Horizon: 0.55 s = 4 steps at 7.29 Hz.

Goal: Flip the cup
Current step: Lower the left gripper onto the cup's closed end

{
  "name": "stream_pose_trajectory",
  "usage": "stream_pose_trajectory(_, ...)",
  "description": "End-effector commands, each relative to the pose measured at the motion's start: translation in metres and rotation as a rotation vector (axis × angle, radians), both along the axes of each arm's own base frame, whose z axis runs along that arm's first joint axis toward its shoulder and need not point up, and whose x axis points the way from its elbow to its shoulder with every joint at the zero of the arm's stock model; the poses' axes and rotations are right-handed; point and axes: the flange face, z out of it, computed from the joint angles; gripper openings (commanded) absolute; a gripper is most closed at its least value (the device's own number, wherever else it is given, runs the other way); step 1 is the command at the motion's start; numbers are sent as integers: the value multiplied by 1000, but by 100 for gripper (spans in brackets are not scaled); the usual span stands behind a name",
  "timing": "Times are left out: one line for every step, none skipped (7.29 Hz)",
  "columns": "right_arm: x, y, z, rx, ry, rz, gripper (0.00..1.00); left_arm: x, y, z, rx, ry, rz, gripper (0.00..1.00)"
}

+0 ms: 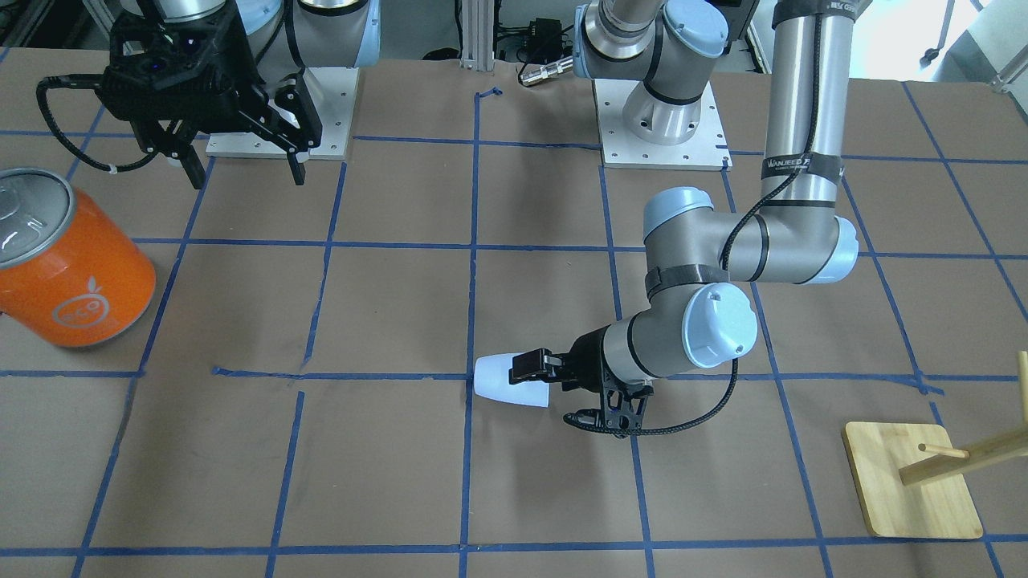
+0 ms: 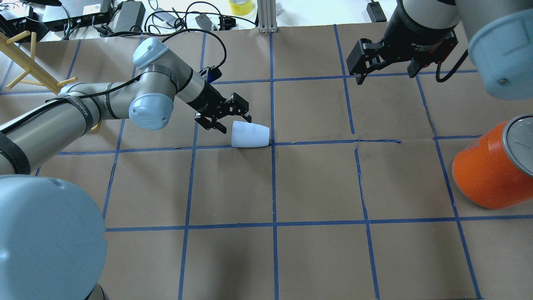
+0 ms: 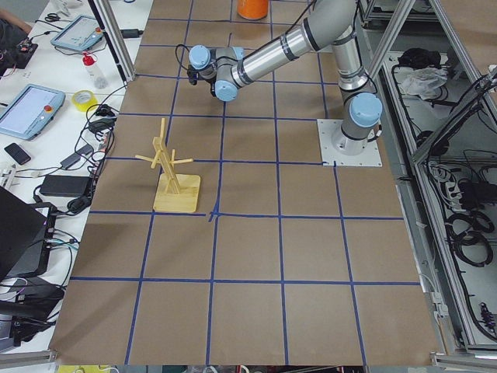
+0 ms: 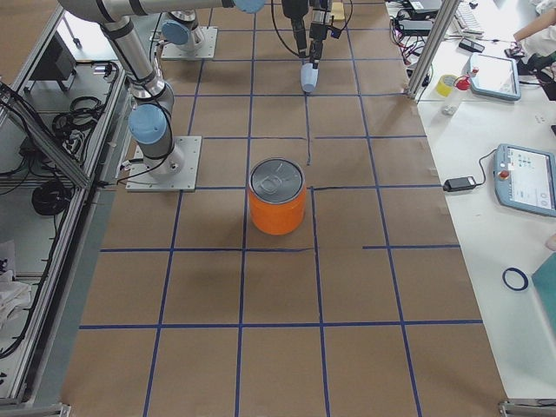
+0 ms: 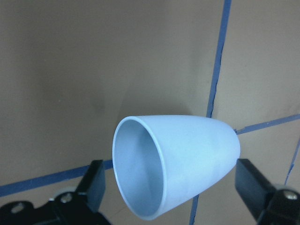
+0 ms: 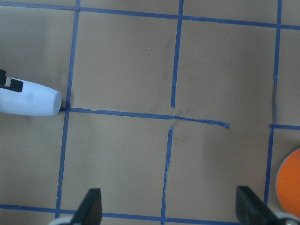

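Lying sideways on the table [image 2: 316,187], cup [image 2: 250,134], left gripper [image 2: 235,125] spread around its rim, seemingly not touching, right gripper [image 1: 247,178] aloft, likewise spread.

Brown paper surface [image 2: 316,187] gridded with blue tape [image 2: 273,187]. In the overhead view, an orange can [image 2: 485,175] with a silver lid stands upright at 3 o'clock, and a wooden peg rack [image 1: 899,474] at 10 o'clock.
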Motion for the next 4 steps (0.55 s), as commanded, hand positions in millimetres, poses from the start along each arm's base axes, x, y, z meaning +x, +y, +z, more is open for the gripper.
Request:
stream_pose_trajectory(-1,5,-2,32,11,-3,100,-20,6,-4,7,-6,-26,94)
stream_pose_trajectory(-2,5,-1,34,15,-7,100,-21,7,-3,10,-4,-20,56)
stream_pose_trajectory(-2,5,-1,34,15,-7,100,-21,9,7,2,-1,-16,7)
stream_pose_trajectory(-2,5,-1,31,12,-7,100,-20,10,11,-1,-7,-17,0)
